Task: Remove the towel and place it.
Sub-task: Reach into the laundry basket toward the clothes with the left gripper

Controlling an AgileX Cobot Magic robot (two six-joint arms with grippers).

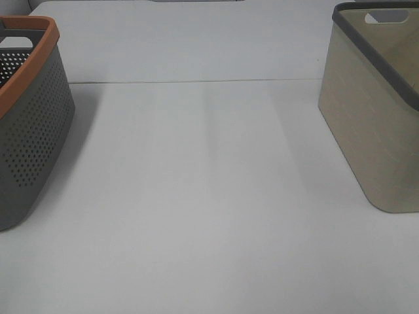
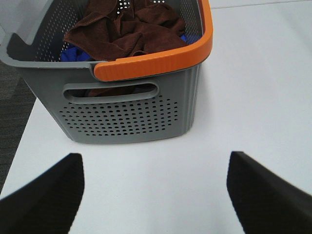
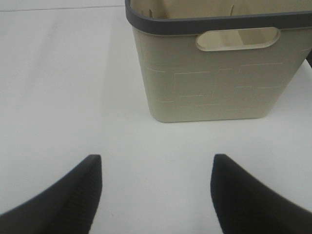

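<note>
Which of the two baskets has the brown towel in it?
The grey perforated basket with the orange rim, on the left: the towel lies crumpled inside it. The beige basket shows no cloth in its visible part.

White table, plain matte worktop; thin seam runs side to side across far part. Grey basket, perforated walls, orange rim, stands upright at left edge; handle slot in end wall. Beige basket, dark grey rim, faint square pattern on walls, stands upright at right edge; handle slot too. Baskets well apart, facing across worktop.
</note>
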